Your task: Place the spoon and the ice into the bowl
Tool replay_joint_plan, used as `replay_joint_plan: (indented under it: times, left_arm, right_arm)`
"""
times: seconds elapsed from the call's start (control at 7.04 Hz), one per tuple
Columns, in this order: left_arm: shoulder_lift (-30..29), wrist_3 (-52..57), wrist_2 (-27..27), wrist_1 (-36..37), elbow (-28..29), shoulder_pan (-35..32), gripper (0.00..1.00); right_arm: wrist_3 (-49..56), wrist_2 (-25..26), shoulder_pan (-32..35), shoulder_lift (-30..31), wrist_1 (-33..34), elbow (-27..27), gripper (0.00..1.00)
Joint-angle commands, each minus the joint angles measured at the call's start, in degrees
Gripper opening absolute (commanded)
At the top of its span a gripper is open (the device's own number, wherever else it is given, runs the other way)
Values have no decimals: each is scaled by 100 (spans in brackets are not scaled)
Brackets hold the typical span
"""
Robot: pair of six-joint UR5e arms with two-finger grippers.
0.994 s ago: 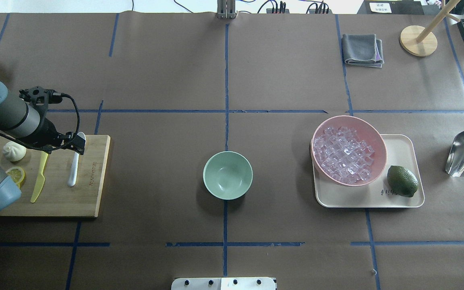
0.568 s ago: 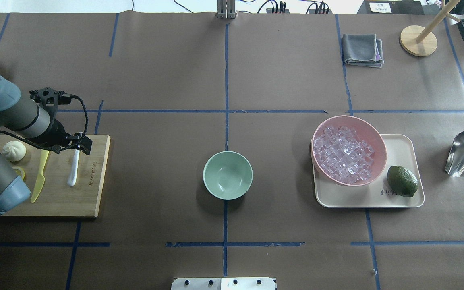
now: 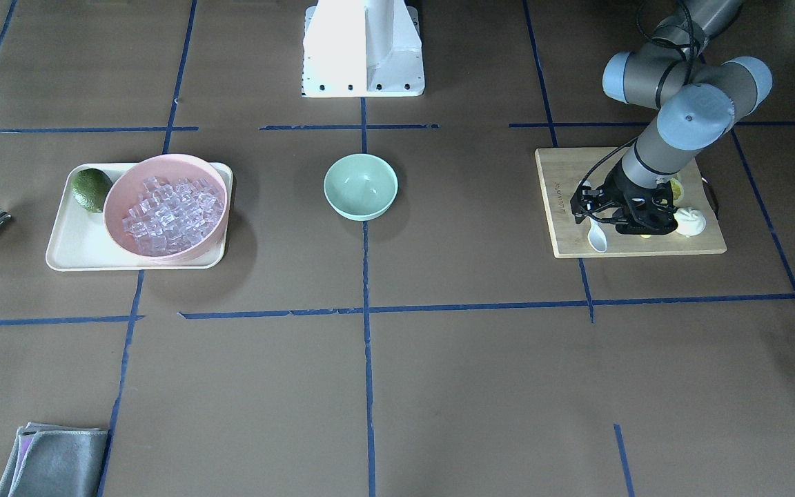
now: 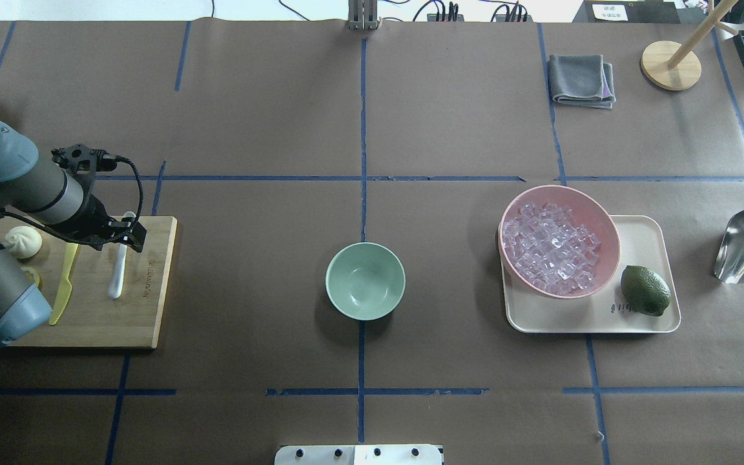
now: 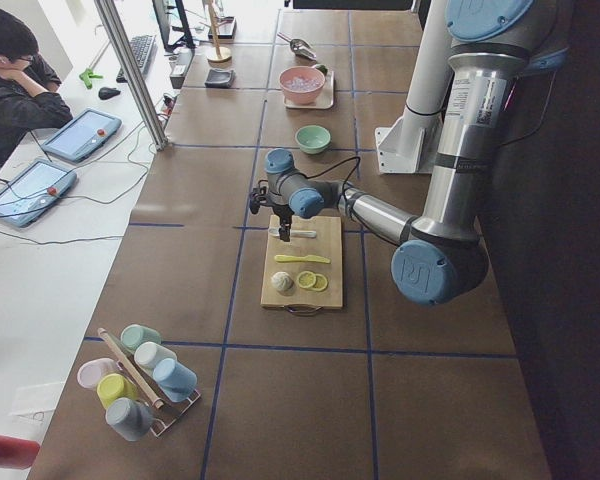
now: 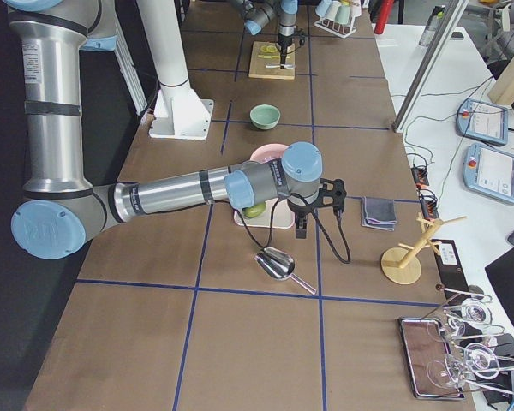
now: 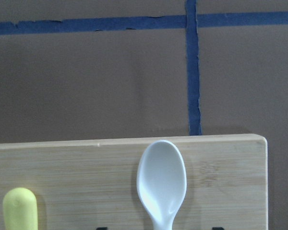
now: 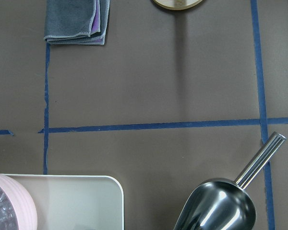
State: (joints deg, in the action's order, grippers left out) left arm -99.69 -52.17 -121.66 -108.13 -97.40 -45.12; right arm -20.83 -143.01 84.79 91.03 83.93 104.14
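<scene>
Front-facing: the bowl (image 3: 360,186) sat empty on the surface. The spoon (image 3: 597,237) lay on a board (image 3: 563,200) well off to the bowl's side, toward the robot's left, with the left jaws low over its handle. The ice (image 3: 166,214) filled a pink bowl (image 3: 109,200) well off to the bowl's other side.

Overhead: I saw the spoon flat, scoop end farther from the robot than the bowl.

Left wrist: the jaw tips stood apart either side of the handle, gripping nothing.

Exterior right: the right jaws hung beyond the pink bowl from the bowl; I couldn't tell their opening.
</scene>
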Motion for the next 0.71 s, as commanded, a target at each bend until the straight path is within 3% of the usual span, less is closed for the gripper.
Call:
replay_joint_plan:
  times: [0.0,0.28,0.57]
  left_arm:
    - [-50,22,-16,-7,63,38,74]
    - [-59,40,-24,-7,55,38,69]
    - [-51,58,-24,-7,46,38,45]
  right_arm:
    - [0,-8,-6,-6,0,1,100]
    - [0,-8,-6,-24,0,10,100]
    - [0,10,-6,-68,0,10,100]
